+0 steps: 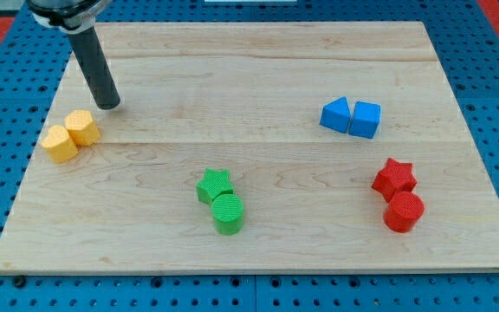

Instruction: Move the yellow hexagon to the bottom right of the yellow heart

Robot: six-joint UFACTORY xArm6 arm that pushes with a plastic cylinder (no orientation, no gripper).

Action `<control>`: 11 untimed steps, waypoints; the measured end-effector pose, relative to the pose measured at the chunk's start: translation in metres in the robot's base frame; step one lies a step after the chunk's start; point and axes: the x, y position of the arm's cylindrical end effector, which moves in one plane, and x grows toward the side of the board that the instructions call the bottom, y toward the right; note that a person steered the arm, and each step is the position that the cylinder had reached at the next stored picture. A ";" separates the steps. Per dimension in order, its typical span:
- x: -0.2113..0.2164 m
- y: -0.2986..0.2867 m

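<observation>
The yellow hexagon lies near the board's left edge. The yellow heart touches it on its lower left. My tip rests on the board just up and to the right of the hexagon, a small gap away from it. The dark rod slants up toward the view's top left.
A blue triangle and a blue cube sit side by side at the upper right. A red star and a red cylinder are at the lower right. A green star and a green cylinder are at the bottom centre. The wooden board ends close to the yellow blocks on the left.
</observation>
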 end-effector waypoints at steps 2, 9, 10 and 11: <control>0.031 -0.013; 0.110 -0.019; 0.109 0.000; 0.037 0.022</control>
